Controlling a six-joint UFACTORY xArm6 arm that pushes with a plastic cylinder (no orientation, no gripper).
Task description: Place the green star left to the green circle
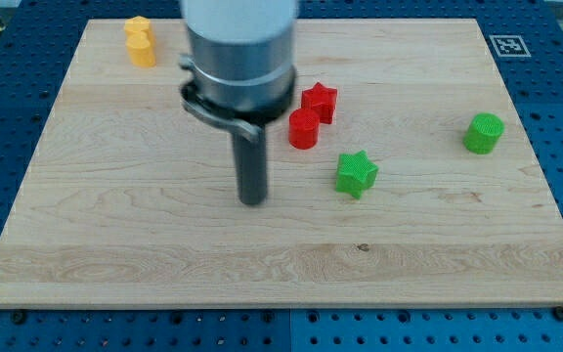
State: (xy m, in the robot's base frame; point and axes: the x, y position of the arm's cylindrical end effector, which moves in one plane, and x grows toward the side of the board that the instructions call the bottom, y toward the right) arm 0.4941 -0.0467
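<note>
The green star (357,174) lies on the wooden board (164,264), right of centre. The green circle (483,133), a short cylinder, stands far to the star's right, near the board's right edge and a little higher in the view. My tip (253,201) rests on the board to the left of the star, a clear gap away and slightly lower in the view. It touches no block.
A red star (320,101) and a red cylinder (303,129) sit together just above and left of the green star. Two yellow blocks (141,42) stand at the board's top left. A marker tag (508,45) lies at the top right corner.
</note>
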